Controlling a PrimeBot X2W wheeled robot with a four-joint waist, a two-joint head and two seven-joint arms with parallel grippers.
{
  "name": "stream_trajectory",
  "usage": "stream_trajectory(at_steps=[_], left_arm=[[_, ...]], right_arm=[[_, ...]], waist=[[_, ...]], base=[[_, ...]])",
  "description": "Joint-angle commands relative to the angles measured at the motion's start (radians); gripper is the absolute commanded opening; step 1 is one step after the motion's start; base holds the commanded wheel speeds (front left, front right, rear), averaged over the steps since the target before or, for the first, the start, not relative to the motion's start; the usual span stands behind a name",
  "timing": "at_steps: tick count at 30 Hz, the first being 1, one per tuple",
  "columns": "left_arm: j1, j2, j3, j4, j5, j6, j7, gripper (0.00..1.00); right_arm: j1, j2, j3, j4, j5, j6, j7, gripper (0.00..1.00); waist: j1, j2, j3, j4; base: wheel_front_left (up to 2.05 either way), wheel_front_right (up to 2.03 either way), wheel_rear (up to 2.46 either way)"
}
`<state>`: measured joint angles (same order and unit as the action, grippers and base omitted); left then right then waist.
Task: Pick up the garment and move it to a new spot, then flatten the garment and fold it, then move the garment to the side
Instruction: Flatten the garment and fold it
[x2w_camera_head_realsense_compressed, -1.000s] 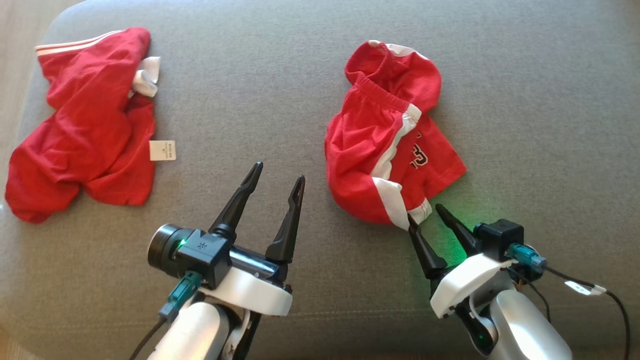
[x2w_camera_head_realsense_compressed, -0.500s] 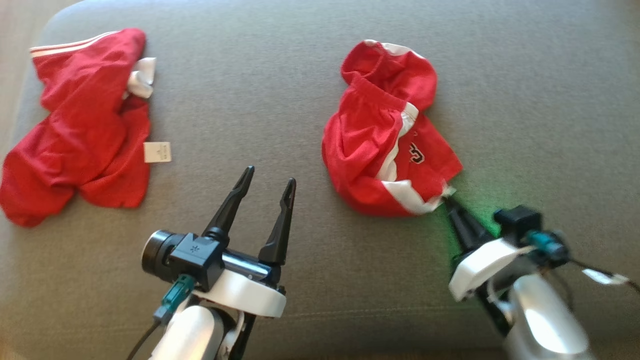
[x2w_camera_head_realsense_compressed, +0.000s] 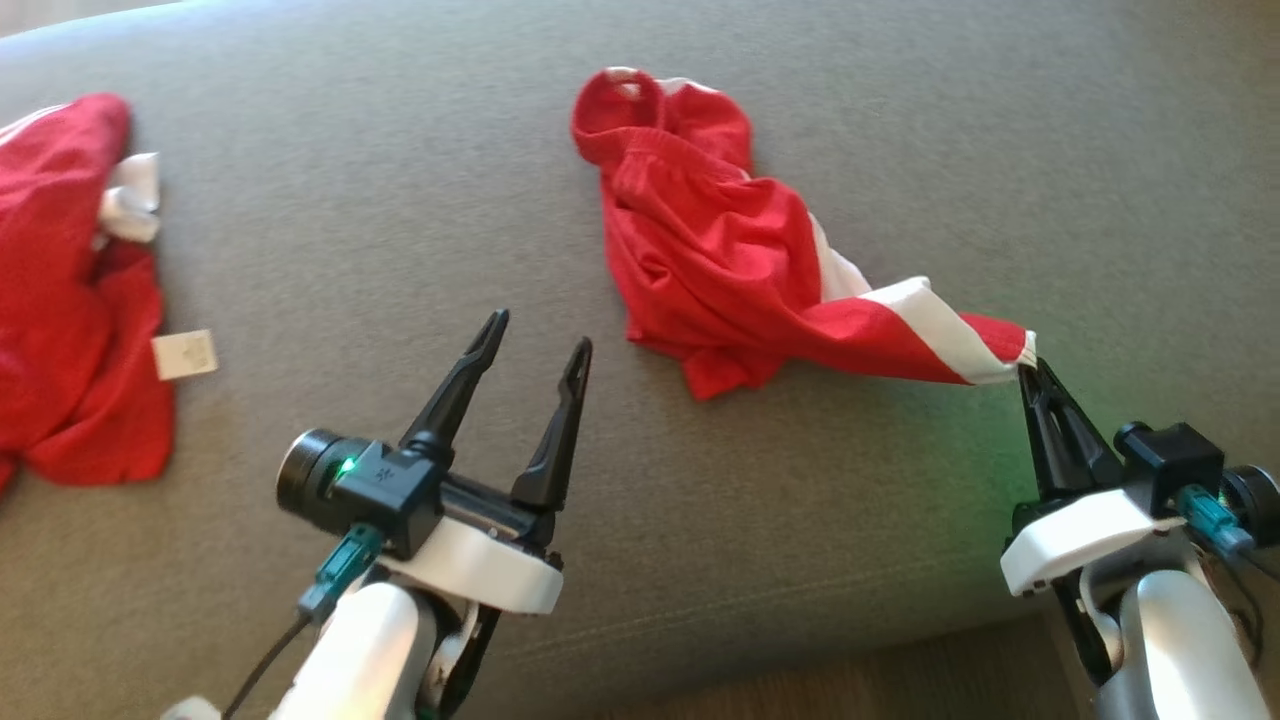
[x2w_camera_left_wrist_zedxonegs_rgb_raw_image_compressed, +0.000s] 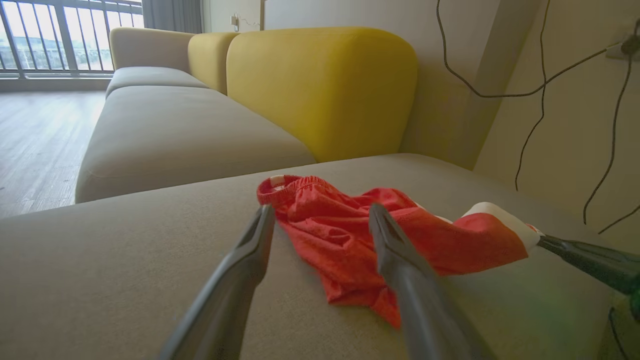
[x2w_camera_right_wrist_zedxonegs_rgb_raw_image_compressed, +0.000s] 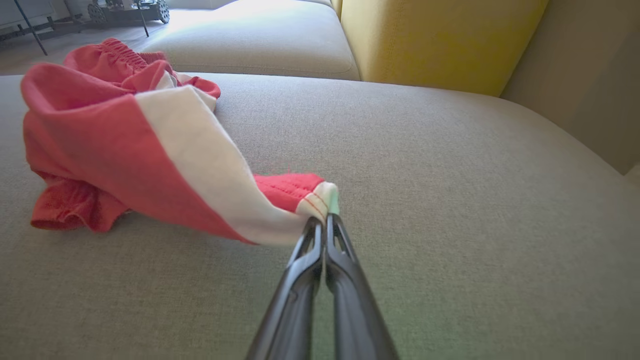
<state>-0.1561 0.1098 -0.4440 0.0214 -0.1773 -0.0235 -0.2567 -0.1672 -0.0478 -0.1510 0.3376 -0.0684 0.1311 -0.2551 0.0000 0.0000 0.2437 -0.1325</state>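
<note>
I had my right fingers pinched shut on the striped corner of the red garment, which stretched away leftward across the sofa cushion. My left fingers, spread empty, sat nearer its bunched end.

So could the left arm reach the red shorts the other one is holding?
Probably yes. The left fingers stand open, pointing toward the shorts, with bare cushion between. The right fingers pinch the far corner, out of the way.
</note>
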Motion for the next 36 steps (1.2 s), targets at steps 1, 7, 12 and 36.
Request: stream_trajectory(at_steps=[1,7,12,36], left_arm=[[-0.063,-0.002,0.021,-0.019,0.010,-0.016,-0.005,1.00],[-0.288,-0.017,-0.076,0.073,0.046,-0.078,0.059,1.00],[-0.495,-0.041,-0.166,0.186,0.051,-0.098,0.130,1.00],[-0.827,-0.031,-0.393,0.886,0.025,-0.107,0.311,0.32]], right_arm=[[-0.012,-0.002,0.026,-0.040,0.013,0.000,-0.007,0.00],[-0.013,-0.002,0.059,-0.024,0.048,0.000,-0.007,0.00],[-0.028,-0.002,0.089,-0.015,0.061,0.000,-0.007,0.00],[-0.071,-0.002,0.118,-0.050,0.083,0.000,-0.007,0.00]], waist=[[0.0000,0.0000,0.015,-0.032],[0.0000,0.0000,0.032,-0.059],[0.0000,0.0000,0.049,-0.083],[0.0000,0.0000,0.111,-0.078]], base=[[0.00,0.00,0.00],[0.00,0.00,0.00],[0.00,0.00,0.00],[0.00,0.00,0.00]])
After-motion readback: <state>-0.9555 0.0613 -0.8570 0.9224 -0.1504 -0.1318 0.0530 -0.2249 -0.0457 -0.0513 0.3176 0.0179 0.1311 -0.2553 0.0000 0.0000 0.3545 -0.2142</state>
